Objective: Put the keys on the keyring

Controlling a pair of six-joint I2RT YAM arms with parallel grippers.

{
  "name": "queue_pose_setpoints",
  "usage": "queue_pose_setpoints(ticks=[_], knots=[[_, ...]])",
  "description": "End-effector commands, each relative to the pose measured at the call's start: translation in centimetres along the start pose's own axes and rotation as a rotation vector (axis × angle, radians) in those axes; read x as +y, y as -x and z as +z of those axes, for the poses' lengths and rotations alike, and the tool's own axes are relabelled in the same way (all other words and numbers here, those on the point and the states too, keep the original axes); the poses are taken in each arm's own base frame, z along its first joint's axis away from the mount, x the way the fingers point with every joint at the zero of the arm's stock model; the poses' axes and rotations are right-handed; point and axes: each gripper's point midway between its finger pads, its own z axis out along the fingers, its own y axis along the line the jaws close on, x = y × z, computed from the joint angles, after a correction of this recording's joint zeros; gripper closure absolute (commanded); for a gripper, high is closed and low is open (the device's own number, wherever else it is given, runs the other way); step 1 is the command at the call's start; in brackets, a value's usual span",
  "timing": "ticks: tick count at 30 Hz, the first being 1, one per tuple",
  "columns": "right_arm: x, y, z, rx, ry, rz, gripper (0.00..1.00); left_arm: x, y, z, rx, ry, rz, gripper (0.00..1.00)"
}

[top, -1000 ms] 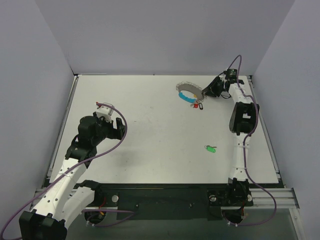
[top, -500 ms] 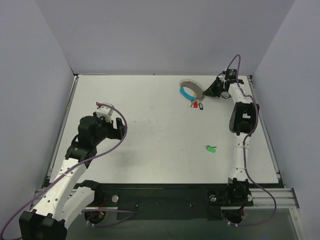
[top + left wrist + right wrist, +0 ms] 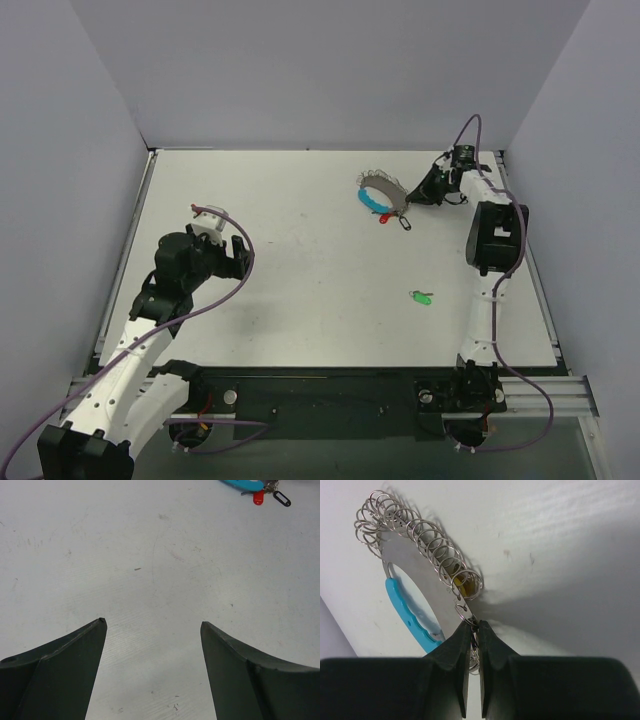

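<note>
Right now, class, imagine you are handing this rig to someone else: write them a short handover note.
The left end effector is open and empty, over the table's left side.
The right end effector is shut on the keyring, pinching a small ring beside its light-blue segment, far right.
A red tag and a black tag lie at the ring's near edge.
The green key lies loose, nearer the arms, untouched.
Done: keyring gripped. Left: fetch the green key and thread it on.

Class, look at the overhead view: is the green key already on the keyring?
No, the green key lies alone on the table, well apart from the keyring.
</note>
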Motion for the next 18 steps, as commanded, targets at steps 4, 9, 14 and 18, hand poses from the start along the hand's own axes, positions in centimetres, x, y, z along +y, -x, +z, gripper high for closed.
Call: queue_pose_setpoints(ticks=[4, 9, 14, 18], knots=[[4.3, -8.8, -3.4, 0.145, 0.043, -0.104, 1.00, -0.7, 2.6, -0.6, -0.095, -0.030, 0.012, 0.14], [5.2, -17.0, -4.4, 0.324, 0.034, -0.214, 1.00, -0.9, 2.6, -0.7, -0.098, -0.041, 0.009, 0.14], [5.2, -25.8, -6.0, 0.529, 0.013, -0.346, 1.00, -1.2, 2.8, -0.9, -0.104, -0.051, 0.007, 0.14], [5.3, -30.3, -7.3, 0.634, 0.034, -0.434, 1.00, -1.3, 2.7, -0.9, -0.105, -0.058, 0.006, 0.14]])
